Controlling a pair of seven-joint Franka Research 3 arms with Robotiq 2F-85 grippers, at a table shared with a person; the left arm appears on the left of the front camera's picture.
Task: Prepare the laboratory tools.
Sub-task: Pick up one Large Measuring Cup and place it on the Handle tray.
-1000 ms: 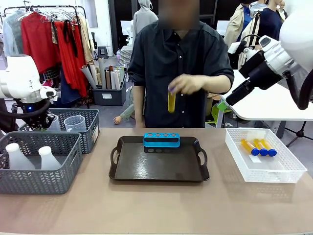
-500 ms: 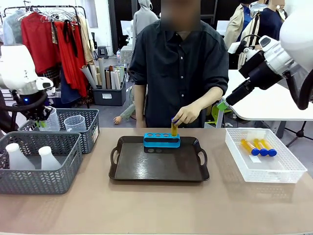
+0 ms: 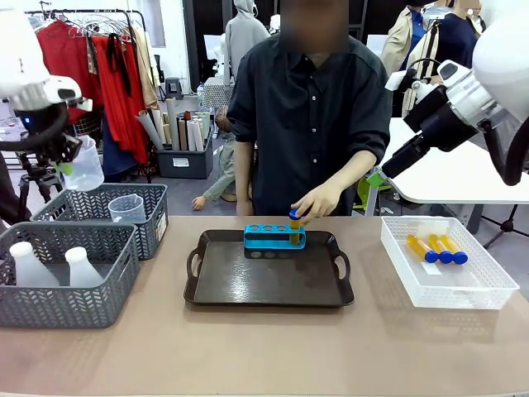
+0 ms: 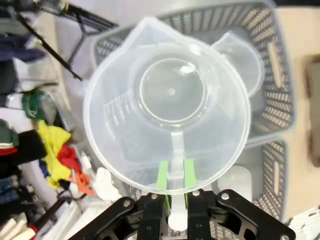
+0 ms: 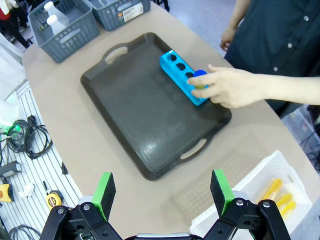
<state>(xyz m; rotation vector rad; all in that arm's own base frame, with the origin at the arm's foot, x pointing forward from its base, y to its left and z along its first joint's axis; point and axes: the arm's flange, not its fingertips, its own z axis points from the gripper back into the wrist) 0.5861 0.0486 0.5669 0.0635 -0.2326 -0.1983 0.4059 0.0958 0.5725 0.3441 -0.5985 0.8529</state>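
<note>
My left gripper (image 3: 64, 162) is shut on the handle of a clear measuring beaker (image 3: 84, 169), held in the air above the far grey basket. From the left wrist the beaker (image 4: 170, 100) is seen from above, its handle pinched in the left gripper (image 4: 173, 176). On the black tray (image 3: 223, 289) stands the blue rack (image 3: 274, 238). One blue-capped tube (image 3: 294, 223) sits in its right-end hole, with the person's hand (image 3: 318, 201) on it. Three more tubes (image 3: 438, 248) lie in the white lattice tray. My right gripper (image 5: 162, 192) is open, high over the table's right side.
A second clear beaker (image 3: 126, 207) stands in the far grey basket (image 3: 153, 219). Two white flasks (image 3: 29, 265) stand in the near grey basket (image 3: 62, 306). The white lattice tray (image 3: 488, 294) is at the right. The person stands at the far edge.
My left gripper has risen with the beaker, up and away from the far basket. The person has lowered a tube into the rack's right-end hole.
</note>
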